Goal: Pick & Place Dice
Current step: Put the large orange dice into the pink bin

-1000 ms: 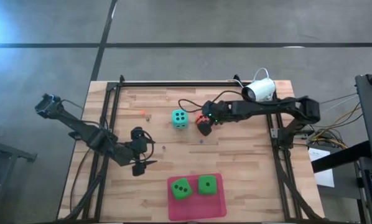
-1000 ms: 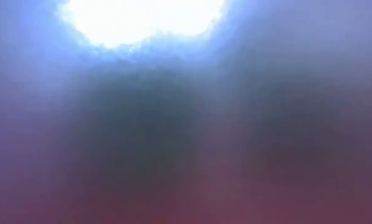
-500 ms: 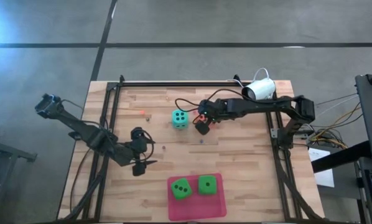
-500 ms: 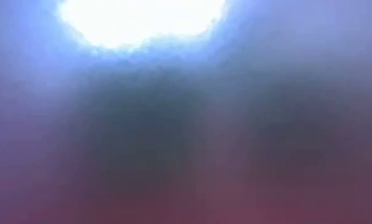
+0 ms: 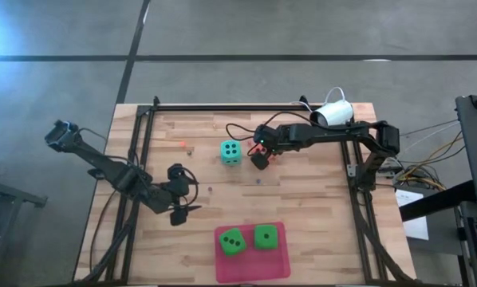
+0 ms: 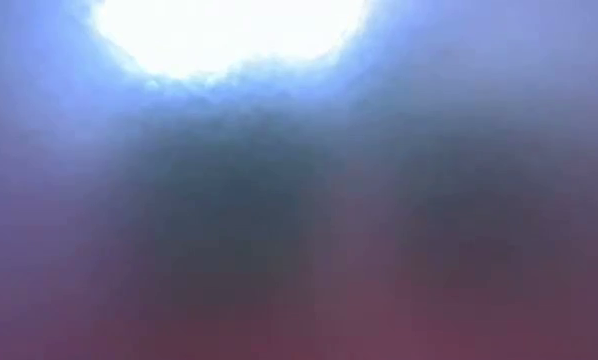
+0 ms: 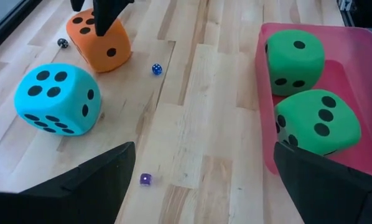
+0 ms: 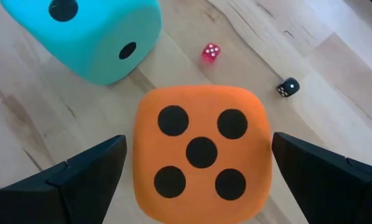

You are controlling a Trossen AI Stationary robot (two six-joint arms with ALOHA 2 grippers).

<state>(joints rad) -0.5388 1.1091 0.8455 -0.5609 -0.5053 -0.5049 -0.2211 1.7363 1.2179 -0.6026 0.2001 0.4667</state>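
Two dark fingers of my right gripper (image 8: 201, 177) stand wide apart, one on each side of the orange-red die (image 8: 201, 152), whose five-pip face looks up at me; I cannot tell whether the pads touch it. From above, that gripper (image 5: 260, 159) sits toward the far middle of the table (image 5: 318, 199), just right of the teal die (image 5: 230, 151), and the orange die is mostly hidden under it. A tiny red die (image 8: 211, 52) and a tiny black one (image 8: 288, 86) lie close by on the wood. My left gripper (image 5: 179, 209) waits open and empty at the near left. Both green dice (image 5: 232, 242) (image 5: 266, 236) rest on the pink mat (image 5: 254, 267) near the front edge. My low camera shows only blur.
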